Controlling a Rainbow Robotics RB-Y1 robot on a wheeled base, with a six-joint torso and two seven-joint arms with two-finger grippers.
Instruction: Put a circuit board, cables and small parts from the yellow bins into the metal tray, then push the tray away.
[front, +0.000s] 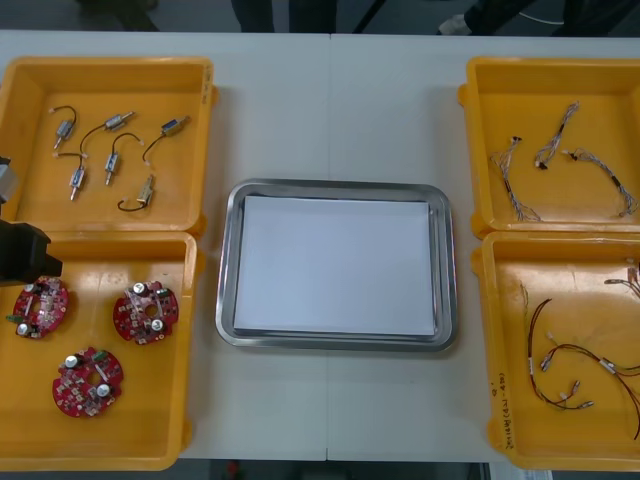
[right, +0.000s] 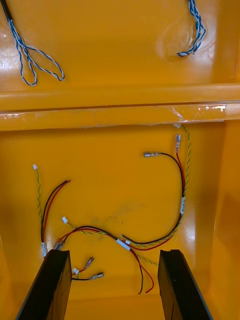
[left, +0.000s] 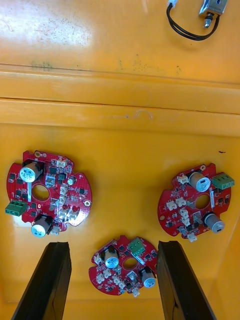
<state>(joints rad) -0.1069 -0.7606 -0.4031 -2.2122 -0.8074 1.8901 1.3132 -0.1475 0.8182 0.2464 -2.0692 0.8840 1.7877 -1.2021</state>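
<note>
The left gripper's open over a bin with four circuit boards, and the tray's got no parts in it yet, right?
Almost. The bin holds three circuit boards, not four; the left wrist view shows them. The left gripper is open over it, and the tray has no parts in it yet.

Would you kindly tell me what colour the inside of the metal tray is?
The metal tray is white inside, its rim shiny; best in the front view.
</note>
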